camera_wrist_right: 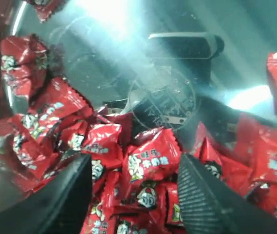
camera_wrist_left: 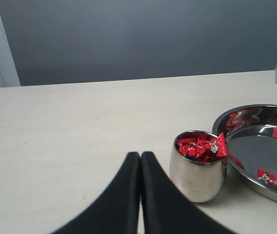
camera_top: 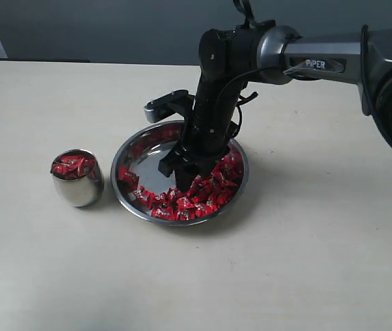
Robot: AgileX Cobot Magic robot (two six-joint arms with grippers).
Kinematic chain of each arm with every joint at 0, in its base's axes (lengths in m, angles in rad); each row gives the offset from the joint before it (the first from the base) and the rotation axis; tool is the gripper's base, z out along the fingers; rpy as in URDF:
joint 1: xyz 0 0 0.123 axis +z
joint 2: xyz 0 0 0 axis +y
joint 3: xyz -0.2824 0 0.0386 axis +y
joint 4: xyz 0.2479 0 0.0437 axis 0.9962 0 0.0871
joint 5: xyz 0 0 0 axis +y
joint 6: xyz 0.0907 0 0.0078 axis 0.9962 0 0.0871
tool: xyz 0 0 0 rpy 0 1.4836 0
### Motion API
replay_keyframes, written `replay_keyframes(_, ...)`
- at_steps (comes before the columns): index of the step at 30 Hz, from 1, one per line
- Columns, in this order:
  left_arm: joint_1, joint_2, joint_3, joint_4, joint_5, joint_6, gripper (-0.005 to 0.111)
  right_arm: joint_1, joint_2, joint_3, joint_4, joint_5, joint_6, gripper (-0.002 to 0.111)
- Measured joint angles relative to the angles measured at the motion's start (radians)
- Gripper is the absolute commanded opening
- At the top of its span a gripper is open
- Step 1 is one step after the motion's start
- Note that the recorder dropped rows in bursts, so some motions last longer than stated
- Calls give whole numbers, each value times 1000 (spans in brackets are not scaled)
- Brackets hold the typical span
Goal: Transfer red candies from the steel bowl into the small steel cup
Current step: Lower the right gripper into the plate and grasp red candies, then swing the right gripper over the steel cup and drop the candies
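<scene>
The steel bowl (camera_top: 147,162) sits mid-table with red candies (camera_top: 196,200) heaped along its near and right side. My right gripper (camera_top: 185,176) reaches down into it, open. In the right wrist view the right gripper (camera_wrist_right: 134,168) straddles the red candies (camera_wrist_right: 148,161), fingers (camera_wrist_right: 65,195) apart on either side, above the bowl's bare bottom (camera_wrist_right: 109,58). The small steel cup (camera_top: 77,181) stands left of the bowl with candies inside. In the left wrist view my left gripper (camera_wrist_left: 140,155) is shut and empty, held still high over the table, well away from the cup (camera_wrist_left: 196,178) and the bowl (camera_wrist_left: 255,151).
The right arm (camera_top: 320,62) comes in from the upper right over the pale table (camera_top: 285,262). Its grey wrist camera (camera_top: 168,103) juts out above the bowl's far rim. A dark wall (camera_top: 113,27) runs behind the table.
</scene>
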Motion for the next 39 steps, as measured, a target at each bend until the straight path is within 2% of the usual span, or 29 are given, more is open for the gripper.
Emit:
replay_keyframes(5,0,0,0,0,0,0,0,0,21,0,15,0,0,45)
replay_keyframes(7,0,0,0,0,0,0,0,0,22,0,15,-2,2,25)
replay_keyframes(9,0,0,0,0,0,0,0,0,22,0,15,-4,4,12)
replay_keyframes(10,0,0,0,0,0,0,0,0,22,0,15,-4,4,11)
replay_keyframes(18,0,0,0,0,0,0,0,0,-31,0,31,-56,4,11)
replay_keyframes(26,0,0,0,0,0,0,0,7,-104,0,224,-181,-29,11)
replay_keyframes(33,0,0,0,0,0,0,0,86,-107,0,412,-320,-167,11)
replay_keyframes(39,0,0,0,0,0,0,0,168,-107,0,447,-433,-217,11)
